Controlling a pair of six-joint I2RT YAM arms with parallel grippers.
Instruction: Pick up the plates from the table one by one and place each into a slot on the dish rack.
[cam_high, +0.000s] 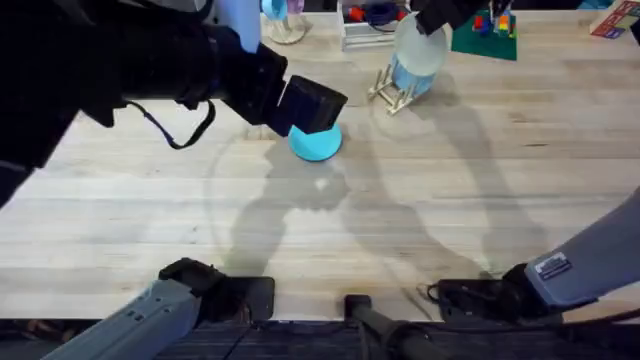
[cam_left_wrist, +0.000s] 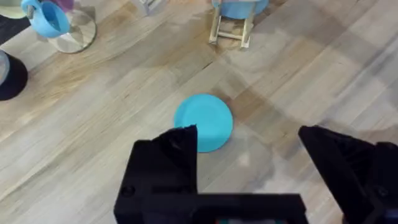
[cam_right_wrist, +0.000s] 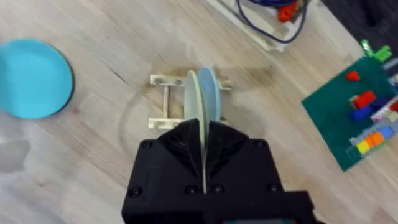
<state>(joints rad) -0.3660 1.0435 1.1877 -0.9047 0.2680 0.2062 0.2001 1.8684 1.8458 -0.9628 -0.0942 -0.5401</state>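
The teal-blue plate (cam_high: 316, 141) (cam_left_wrist: 203, 122) lies flat on the table (cam_high: 400, 230). My left gripper (cam_left_wrist: 249, 158) hovers open high above it, its black fingers (cam_left_wrist: 168, 155) spread wide. The dish rack (cam_high: 396, 92) (cam_right_wrist: 163, 99) stands at the back. My right gripper (cam_right_wrist: 202, 134) (cam_high: 432, 18) is shut on the pale yellow plate (cam_high: 420, 50) (cam_right_wrist: 193, 99), held upright on edge above the rack. A pale-blue disc (cam_right_wrist: 211, 93) stands in the rack right beside it.
A green baseplate with small bricks (cam_high: 486, 34) (cam_right_wrist: 360, 112) lies right of the rack. A white tray with cables (cam_right_wrist: 261, 22) sits behind it. A blue cup on a pale wooden stand (cam_left_wrist: 53, 22) is at the back left. The front half of the table is open wood.
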